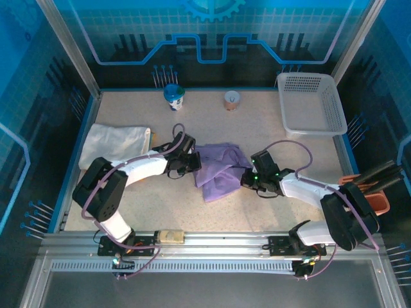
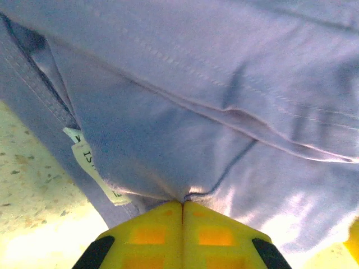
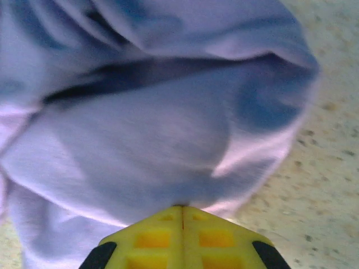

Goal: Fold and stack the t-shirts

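Cloth is pinched at both ends. The left gripper (image 1: 191, 164) is clenched on the left edge of the crumpled lavender-purple cotton t-shirt (image 1: 218, 170), and the right gripper (image 1: 248, 179) on its right edge, mid-table. To do this well, I'd say both should lift together and draw apart evenly, so the bunched fabric opens flat instead of twisting. From above, the folded white cloth t-shirt (image 1: 115, 142) lies well apart to the left. Close in, the left wrist camera picks out a small white sewn-in label (image 2: 90, 162) beside a seam.
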Controlling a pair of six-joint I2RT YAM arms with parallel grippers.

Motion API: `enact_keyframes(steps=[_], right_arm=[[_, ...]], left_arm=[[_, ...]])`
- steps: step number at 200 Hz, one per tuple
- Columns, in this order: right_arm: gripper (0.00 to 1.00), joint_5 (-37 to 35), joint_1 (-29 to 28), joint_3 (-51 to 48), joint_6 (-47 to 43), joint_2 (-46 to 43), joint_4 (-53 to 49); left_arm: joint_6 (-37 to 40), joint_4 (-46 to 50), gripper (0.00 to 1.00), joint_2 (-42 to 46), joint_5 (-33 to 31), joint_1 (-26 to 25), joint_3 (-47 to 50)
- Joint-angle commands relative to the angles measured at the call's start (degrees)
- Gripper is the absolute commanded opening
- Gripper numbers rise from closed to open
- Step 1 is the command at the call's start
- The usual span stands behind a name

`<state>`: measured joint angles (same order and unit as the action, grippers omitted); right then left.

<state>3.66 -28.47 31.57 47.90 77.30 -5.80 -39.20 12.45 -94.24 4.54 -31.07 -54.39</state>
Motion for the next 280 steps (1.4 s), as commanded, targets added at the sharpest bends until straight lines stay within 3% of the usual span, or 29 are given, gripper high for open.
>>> enact_keyframes(steps=[1,21,45,55,92,129,158,173,181,206,229,280], right_arm=[[0.14,0.2,-0.6,1.6,-2.5,-2.6,2.2],[0.29,0.0,-2.2,2.2,-4.4,-3.6,-0.9],[0.64,-5.3,-9.5,4.9,-8.5,-3.7,-6.1],[0.7,-7.1,-12.7,6.2,-9.6,-2.9,-7.3],[0.75,-16.5,-25.4,13.7,-14.5,4.1,-9.3],[0.75,-25.6,-33.5,23.9,-17.9,16.3,-13.4],[0.73,-29.2,-35.2,26.7,-16.5,22.9,-15.1],[0.67,-29.2,-35.1,26.8,-15.6,25.0,-14.6],[0.6,-29.2,-34.9,26.6,-14.8,26.0,-15.0],[0.22,-32.0,-34.0,24.1,-11.4,23.8,-16.5],[0.0,-37.5,-33.3,20.2,-10.9,16.1,-17.6],[0.0,-48.0,-25.6,15.5,-17.2,-7.1,-24.4]], left_arm=[[4.4,8.6,0.0,5.9,-3.2,0.6,-4.7],[6.2,13.1,0.0,8.7,-3.8,1.5,-6.8],[7.6,15.9,0.0,10.9,-3.9,2.7,-7.0],[8.1,16.6,0.0,11.4,-4.2,3.4,-6.6],[9.5,17.5,0.0,12.8,-2.9,7.1,-5.5],[12.0,20.4,0.0,13.6,-2.8,8.4,-9.0],[13.5,22.4,0.01,13.8,-2.2,8.8,-11.7],[14.5,23.3,0.01,13.7,-2.1,9.1,-12.9],[15.1,24.0,0.01,13.7,-2.2,9.2,-13.5],[16.8,26.5,0.01,14.0,-2.8,9.6,-15.9],[18.9,28.9,0.01,15.1,-3.5,10.3,-18.9],[22.7,36.2,0.02,15.2,-3.4,11.5,-31.1]])
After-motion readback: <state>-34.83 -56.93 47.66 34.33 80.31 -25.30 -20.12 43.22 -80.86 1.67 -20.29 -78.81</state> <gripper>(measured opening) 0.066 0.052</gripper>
